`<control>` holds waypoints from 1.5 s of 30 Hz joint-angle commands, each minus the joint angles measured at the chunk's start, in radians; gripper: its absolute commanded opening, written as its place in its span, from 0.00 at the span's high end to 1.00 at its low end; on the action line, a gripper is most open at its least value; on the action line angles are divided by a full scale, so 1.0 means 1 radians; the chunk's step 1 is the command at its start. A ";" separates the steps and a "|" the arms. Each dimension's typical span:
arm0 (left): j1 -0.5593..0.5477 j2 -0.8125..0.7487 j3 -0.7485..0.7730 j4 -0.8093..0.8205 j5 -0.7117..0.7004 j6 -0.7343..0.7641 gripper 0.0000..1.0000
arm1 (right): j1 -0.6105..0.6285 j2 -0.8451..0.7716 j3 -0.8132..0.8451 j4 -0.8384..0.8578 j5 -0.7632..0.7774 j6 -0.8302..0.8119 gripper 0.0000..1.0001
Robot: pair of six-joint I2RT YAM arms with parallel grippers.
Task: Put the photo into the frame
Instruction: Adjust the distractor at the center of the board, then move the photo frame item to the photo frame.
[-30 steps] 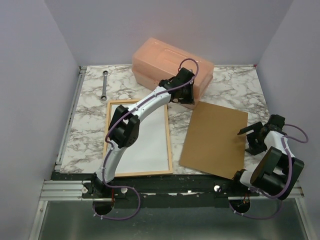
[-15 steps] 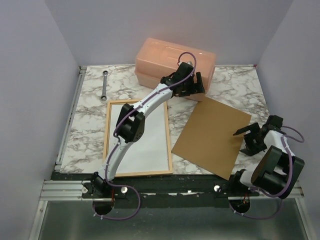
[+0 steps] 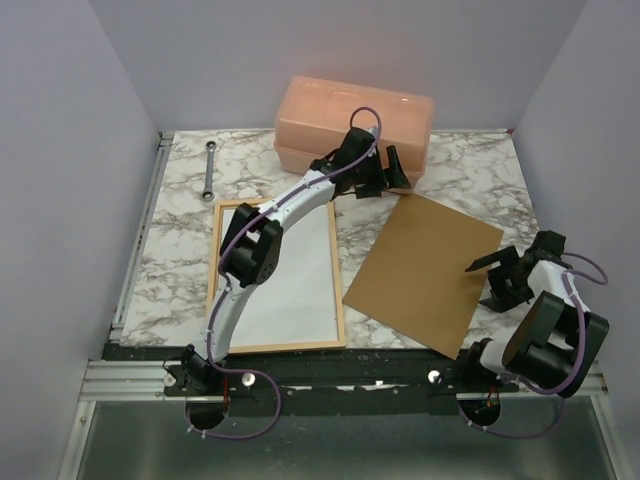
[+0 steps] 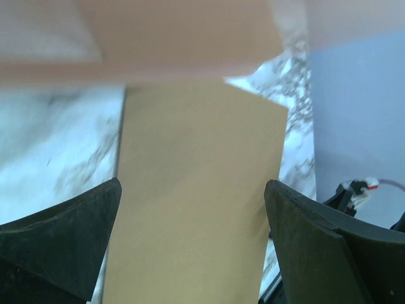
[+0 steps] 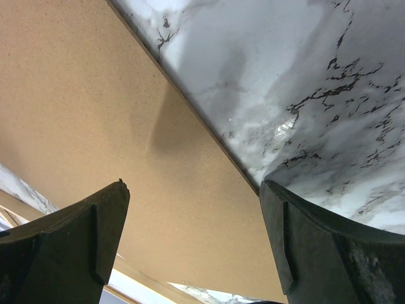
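Flanking the frame (image 3: 290, 346): wrench (image 3: 209, 172), peach box (image 3: 350, 110), brown backing panel (image 3: 425, 270).

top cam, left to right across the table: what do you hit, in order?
wrench → frame, photo white side up inside it → brown backing panel → right gripper. Peach box left out: it spans frame and panel.

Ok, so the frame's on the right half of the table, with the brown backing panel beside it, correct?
No: the frame lies on the left half of the table, with the brown backing panel beside it; the top external view shows it.
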 commanded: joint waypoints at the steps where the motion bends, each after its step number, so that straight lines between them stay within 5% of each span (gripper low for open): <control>1: -0.007 -0.160 -0.226 -0.111 -0.025 0.042 0.02 | 0.007 0.001 -0.007 -0.039 -0.022 -0.001 0.08; 11: -0.117 -0.236 -0.380 -0.300 -0.152 0.095 0.03 | 0.007 0.014 -0.013 -0.037 -0.028 -0.005 0.08; 17: -0.135 -0.183 -0.397 -0.331 -0.080 0.089 0.13 | 0.007 0.017 -0.009 -0.042 -0.036 -0.003 0.07; 28: -0.164 -0.148 -0.418 -0.360 -0.092 0.081 0.12 | 0.007 0.023 -0.002 -0.049 -0.054 -0.013 0.07; 45: -0.265 -0.266 -0.536 -0.216 0.232 0.040 0.24 | 0.007 0.012 0.021 -0.069 -0.080 -0.003 0.07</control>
